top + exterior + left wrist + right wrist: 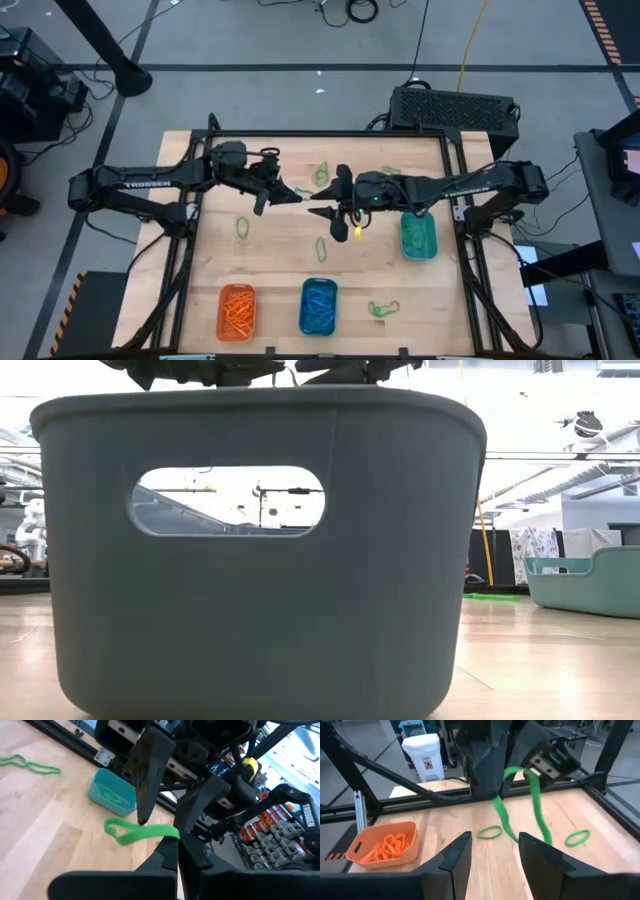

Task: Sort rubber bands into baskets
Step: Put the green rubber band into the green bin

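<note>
My left gripper [297,197] is over the table's middle, shut on a green rubber band [135,831]. My right gripper [495,855] faces it from the right, open. Its fingers [144,795] stand on either side of one strand of the band's free loop [542,827]. The orange basket [237,310] and the blue basket [318,306] sit near the front edge, each holding bands of its own colour. The teal-green basket [417,236] is at the right. Loose green bands lie on the wood at the left [242,227], the middle [321,249] and the front right [383,308]. My left gripper pinches one end of the green band [171,832] between its two fingertips. It comes nearly level from the table's left. The band is lifted clear of the table and its loop droops toward my right gripper. I cannot tell whether my right gripper touches the band.
In the low view a basket wall [260,560] fills most of the picture, with another basket [590,580] at the right. A black frame [455,200] runs round the tabletop. More green bands [321,175] lie toward the far edge. Bare wood lies at the front left.
</note>
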Tool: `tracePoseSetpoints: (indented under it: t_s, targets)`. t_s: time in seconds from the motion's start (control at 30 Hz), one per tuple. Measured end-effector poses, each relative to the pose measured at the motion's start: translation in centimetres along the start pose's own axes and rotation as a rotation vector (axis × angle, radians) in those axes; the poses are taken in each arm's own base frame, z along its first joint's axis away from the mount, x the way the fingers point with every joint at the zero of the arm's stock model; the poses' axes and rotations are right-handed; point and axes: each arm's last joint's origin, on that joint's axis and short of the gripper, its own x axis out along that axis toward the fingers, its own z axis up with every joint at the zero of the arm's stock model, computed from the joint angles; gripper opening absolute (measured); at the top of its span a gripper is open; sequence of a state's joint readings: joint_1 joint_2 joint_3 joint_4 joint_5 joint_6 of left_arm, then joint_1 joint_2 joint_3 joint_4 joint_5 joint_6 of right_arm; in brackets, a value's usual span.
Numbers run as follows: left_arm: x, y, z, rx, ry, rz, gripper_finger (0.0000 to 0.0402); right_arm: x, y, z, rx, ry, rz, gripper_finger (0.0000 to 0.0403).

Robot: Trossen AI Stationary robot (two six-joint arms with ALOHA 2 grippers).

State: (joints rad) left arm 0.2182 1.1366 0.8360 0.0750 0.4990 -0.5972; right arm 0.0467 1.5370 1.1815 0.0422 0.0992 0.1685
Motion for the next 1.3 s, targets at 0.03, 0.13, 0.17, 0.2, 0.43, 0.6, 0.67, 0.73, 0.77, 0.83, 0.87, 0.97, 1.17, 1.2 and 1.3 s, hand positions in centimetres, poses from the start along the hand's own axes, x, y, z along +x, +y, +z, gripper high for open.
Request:
tracePoseSetpoints:
  t_s: [0.03,0.13,0.17,0.2,0.43,0.6,0.67,0.73,0.77,0.83,0.87,0.97,1.17,1.2,1.3]
  targets:
    - [0.0,0.0,0.0,0.0,-0.002,0.005,0.0,0.1,0.0,-0.1,0.0,0.004,0.0,0.0155]
    - [0.1,-0.1,-0.1,0.002,-0.008,0.015,0.0,0.6,0.0,-0.3,0.002,-0.002,0.001,0.0155]
    - [0.1,-0.1,-0.1,0.002,-0.009,0.016,0.0,0.8,0.0,-0.4,0.0,0.0,0.0,0.0155]
    - [0.1,-0.1,-0.1,0.002,-0.009,0.016,0.0,1.0,0.0,-0.5,-0.005,-0.002,0.0,0.0155]
    - [0.2,-0.2,-0.2,0.002,-0.007,0.014,0.0,2.3,0.1,-0.8,-0.056,-0.049,0.007,0.0155]
    - [0.2,-0.2,-0.2,0.001,-0.004,0.018,0.0,2.5,0.1,-1.0,-0.057,-0.045,0.002,0.0138]
    - [0.2,-0.2,-0.2,0.001,-0.004,0.018,0.0,2.5,0.1,-1.1,-0.059,-0.041,0.001,0.0115]
    - [0.2,-0.2,-0.2,0.0,-0.003,0.019,0.0,2.5,0.1,-1.1,-0.079,-0.042,-0.001,0.0083]
    - [0.2,-0.2,-0.2,-0.002,0.0,0.021,0.0001,2.5,0.1,-1.1,-0.093,-0.042,-0.001,0.0062]
    - [0.2,-0.1,-0.3,-0.005,0.005,0.023,0.0009,2.5,0.1,-1.1,-0.102,-0.036,-0.002,0.0021]
    - [0.2,-0.2,-0.3,-0.005,0.007,0.023,0.0015,2.5,0.1,-1.1,-0.103,-0.033,-0.002,0.0011]
    - [0.3,-0.3,-0.6,-0.008,0.024,0.021,0.004,2.5,0.0,-1.4,-0.094,-0.011,-0.004,0.0004]
    - [0.6,-0.5,-1.3,-0.013,0.064,0.044,0.0105,1.4,-0.1,-1.5,-0.085,0.072,-0.014,0.0001]
    - [0.6,-0.5,-1.4,-0.018,0.071,0.052,0.0115,0.9,-0.1,-1.4,-0.085,0.09,-0.017,0.0001]
    - [0.6,-0.3,-1.8,-0.028,0.095,0.097,0.0141,-0.8,-0.5,-1.0,-0.048,0.146,-0.042,0.0001]
